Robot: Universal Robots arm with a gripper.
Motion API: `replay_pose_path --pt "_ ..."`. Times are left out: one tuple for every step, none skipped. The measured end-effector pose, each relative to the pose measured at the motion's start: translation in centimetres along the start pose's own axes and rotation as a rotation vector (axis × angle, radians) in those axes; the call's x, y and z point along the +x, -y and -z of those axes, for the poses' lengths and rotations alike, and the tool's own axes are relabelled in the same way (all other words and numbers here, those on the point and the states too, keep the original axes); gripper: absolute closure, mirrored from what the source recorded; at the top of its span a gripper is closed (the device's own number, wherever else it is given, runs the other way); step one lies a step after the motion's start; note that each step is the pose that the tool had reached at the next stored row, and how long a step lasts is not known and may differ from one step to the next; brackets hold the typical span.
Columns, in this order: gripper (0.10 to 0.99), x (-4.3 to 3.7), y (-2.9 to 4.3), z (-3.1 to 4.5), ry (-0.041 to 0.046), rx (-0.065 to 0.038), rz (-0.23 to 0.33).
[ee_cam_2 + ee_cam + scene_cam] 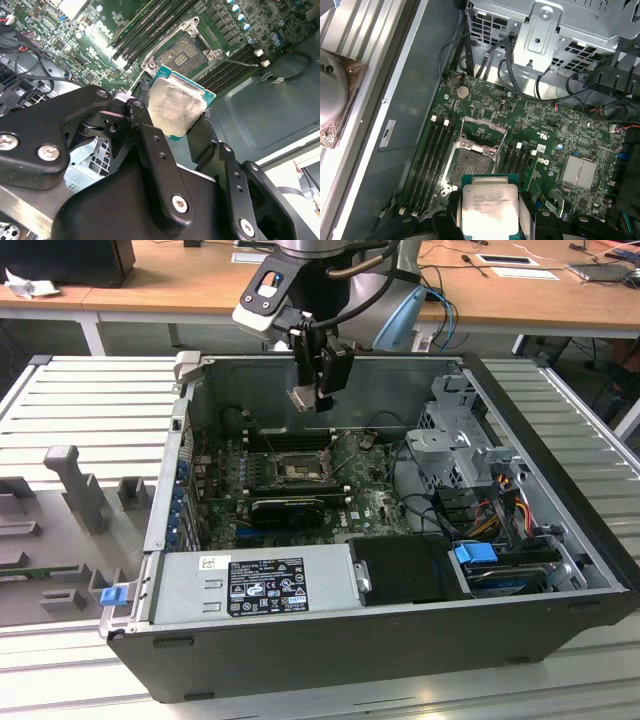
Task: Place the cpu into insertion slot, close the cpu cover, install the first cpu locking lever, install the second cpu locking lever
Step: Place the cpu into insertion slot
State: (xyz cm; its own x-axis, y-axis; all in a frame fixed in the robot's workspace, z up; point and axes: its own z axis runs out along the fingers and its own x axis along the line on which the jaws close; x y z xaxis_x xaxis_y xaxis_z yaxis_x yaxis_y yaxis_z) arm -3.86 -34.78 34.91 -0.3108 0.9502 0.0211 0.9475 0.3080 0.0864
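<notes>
**ITEM: CPU INSTALLATION, STEP ONE OF FOUR IN HAND**

Holder: gripper (314,392), fingers clamped on opposite edges of the cpu (302,398); the grip is plain in both wrist views.

Object: cpu (175,102), pale metal top facing the wrist cameras, green underside edge showing. It hangs in the air over the open computer case (300,650), well above the motherboard (375,502), touching nothing but the fingers.

Destination: insertion slot (467,165), around the middle of the motherboard between two banks of memory slots (432,160). Its dark centre is bare; no chip is seated.

Cover: cpu cover (483,132), swung up and open at the slot's edge toward the drive-cage side of the case, its square window clear.

Progress, as judged: chip picked up and carried over the board, roughly above the slot. Placement is not yet done. Cover not closed. With the cover open, both lever-locking steps also remain outstanding. None of the four steps is complete.
</notes>
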Motion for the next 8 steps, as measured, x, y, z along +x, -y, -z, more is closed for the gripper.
replay_pose_path --pt "0.545 0.00 0.00 0.00 0.0001 0.000 -0.002" --pt "0.545 0.00 0.00 -0.01 0.0005 0.000 -0.005" --pt "0.545 0.00 0.00 -0.02 0.0007 0.000 -0.007" --pt "0.545 0.00 0.00 -0.03 0.0010 0.000 -0.011" --pt "0.545 0.00 0.00 -0.04 0.0012 0.000 -0.014" --pt "0.545 0.00 0.00 -0.05 0.0013 0.000 -0.015" --pt "0.545 0.00 0.00 -0.06 0.0016 0.000 -0.018" --pt "0.545 0.00 0.01 -0.06 0.0018 0.000 -0.021"
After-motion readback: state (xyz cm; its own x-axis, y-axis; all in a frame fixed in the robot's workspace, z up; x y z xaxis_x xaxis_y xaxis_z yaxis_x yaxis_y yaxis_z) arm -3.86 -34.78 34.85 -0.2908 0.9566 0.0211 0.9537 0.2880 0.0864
